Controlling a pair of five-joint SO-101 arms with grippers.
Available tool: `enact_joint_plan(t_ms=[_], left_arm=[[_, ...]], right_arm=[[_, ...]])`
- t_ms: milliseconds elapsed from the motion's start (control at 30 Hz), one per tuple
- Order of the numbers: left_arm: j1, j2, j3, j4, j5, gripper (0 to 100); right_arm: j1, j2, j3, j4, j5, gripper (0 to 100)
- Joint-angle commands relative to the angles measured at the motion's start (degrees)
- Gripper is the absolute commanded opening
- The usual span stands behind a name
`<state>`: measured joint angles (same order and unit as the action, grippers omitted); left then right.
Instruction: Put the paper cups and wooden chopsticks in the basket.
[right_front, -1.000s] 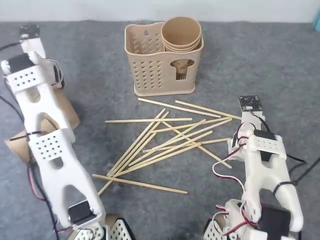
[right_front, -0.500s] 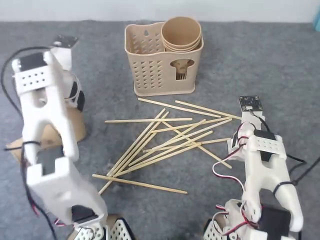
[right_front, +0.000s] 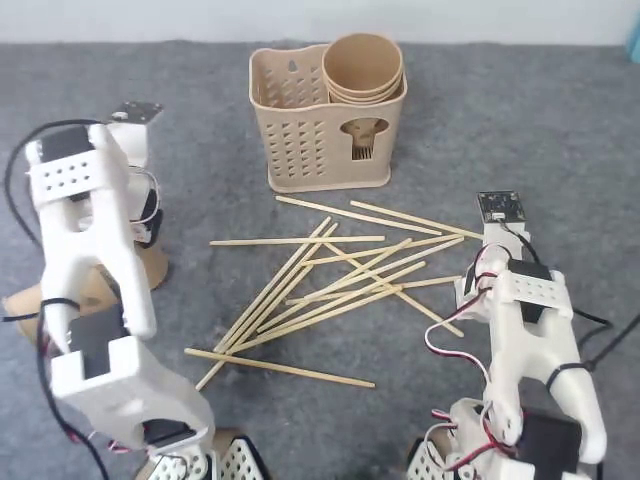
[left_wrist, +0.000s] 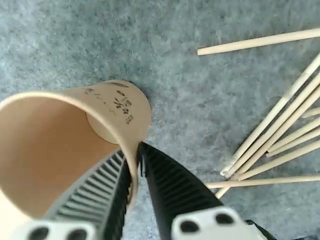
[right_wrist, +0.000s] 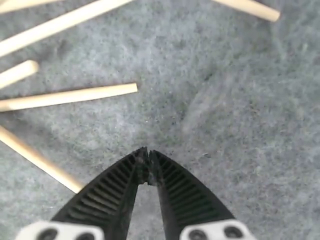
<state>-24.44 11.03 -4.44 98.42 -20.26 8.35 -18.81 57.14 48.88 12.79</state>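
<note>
Your left end effector (left_wrist: 134, 161) pinches 1 empty paper cup (left_wrist: 116, 102); right end effector (right_wrist: 148, 167) closed, empty; basket (right_front: 300, 140), well apart from both, holds nested cups (right_front: 363, 66).

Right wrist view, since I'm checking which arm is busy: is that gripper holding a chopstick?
No, the right gripper is shut on nothing; the chopsticks lie apart from it.

The right hand (right_wrist: 147, 167), fingers together, hangs over grey carpet (right_wrist: 225, 100) near chopsticks (right_wrist: 70, 96).
</note>
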Motion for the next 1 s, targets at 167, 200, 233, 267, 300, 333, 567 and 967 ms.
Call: enact_joint_plan(t_ms=[167, 200, 233, 267, 300, 333, 567, 967], left_arm=[[9.1, -4.3, -2.9, 1.9, 4.6, 1], [9.8, -4.3, -4.4, 2.0, 5.5, 1], [10.6, -4.3, -6.2, 2.0, 6.7, 1], [11.3, -4.3, -8.0, 2.1, 8.0, 1], [12.0, -4.3, -9.9, 2.1, 9.2, 1], [12.7, -4.3, -11.6, 2.2, 10.5, 1], [18.6, -6.0, -18.6, 2.2, 16.1, 1], [33.1, -17.6, -33.2, 2.0, 24.7, 1]], right_arm=[[-0.7, -2.2, -0.5, -1.0, 0.7, 0.8], [-0.7, -2.2, -0.5, -1.0, 0.7, 0.8], [-0.7, -2.2, -0.5, -1.0, 0.7, 0.8], [-0.7, -2.2, -0.5, -1.0, 0.7, 0.8], [-0.7, -2.2, -0.5, -1.0, 0.7, 0.8], [-0.7, -2.2, -0.5, -1.0, 0.7, 0.8], [-0.7, -2.2, -0.5, -1.0, 0.7, 0.8], [-0.7, -2.2, -0.5, -1.0, 0.7, 0.8]])
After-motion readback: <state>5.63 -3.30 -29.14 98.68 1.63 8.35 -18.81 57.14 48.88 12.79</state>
